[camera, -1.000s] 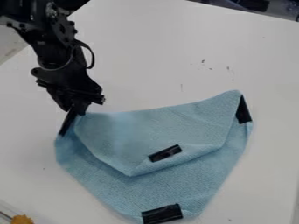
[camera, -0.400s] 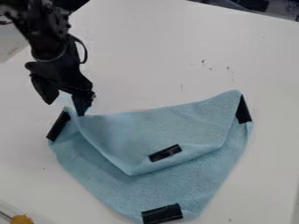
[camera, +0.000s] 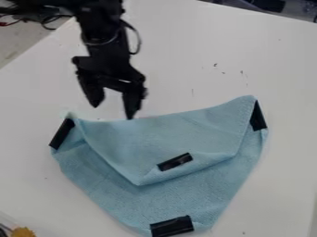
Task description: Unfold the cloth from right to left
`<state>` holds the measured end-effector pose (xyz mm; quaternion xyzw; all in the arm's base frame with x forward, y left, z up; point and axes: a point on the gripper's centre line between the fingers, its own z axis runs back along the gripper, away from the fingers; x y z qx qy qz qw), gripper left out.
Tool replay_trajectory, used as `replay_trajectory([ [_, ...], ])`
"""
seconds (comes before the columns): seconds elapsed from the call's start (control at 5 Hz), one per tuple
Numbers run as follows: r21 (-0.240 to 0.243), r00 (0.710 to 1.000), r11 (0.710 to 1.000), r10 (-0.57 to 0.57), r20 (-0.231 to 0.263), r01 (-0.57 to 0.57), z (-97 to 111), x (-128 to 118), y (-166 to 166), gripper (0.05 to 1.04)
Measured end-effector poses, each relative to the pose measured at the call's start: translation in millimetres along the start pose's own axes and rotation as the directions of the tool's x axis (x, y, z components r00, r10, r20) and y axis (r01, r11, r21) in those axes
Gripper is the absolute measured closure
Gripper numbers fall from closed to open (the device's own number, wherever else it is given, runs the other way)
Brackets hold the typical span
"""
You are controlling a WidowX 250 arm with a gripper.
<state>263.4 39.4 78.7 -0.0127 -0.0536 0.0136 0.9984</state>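
The black gripper [camera: 112, 111] hangs over the upper left edge of the cloth, open, with nothing held between its fingers. Its right fingertip is at the cloth's top edge; whether it touches, I cannot tell. The light blue cloth [camera: 123, 171] lies partly folded, a flap from its top edge lying over the middle and pointing down. Black tape marks the cloth's left corner, right corner, bottom corner and the tip of the flap.
A white table [camera: 248, 60] lies under the cloth, with small dark specks behind it. At the bottom left corner is an orange-yellow object [camera: 23, 232]. Cables [camera: 46, 21] show beyond the table's upper left edge.
The gripper has let go of the cloth's left corner and moved right along the top edge. That corner shifted slightly left, its tape now lying fully exposed. The flap remains folded.
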Motion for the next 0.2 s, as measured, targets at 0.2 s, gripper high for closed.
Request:
replay_trajectory([
  [0.2, -0.042, 1.0, 0.999, 0.001, 0.002, -0.001, -6.2, -1.6, -29.2, 0.077],
])
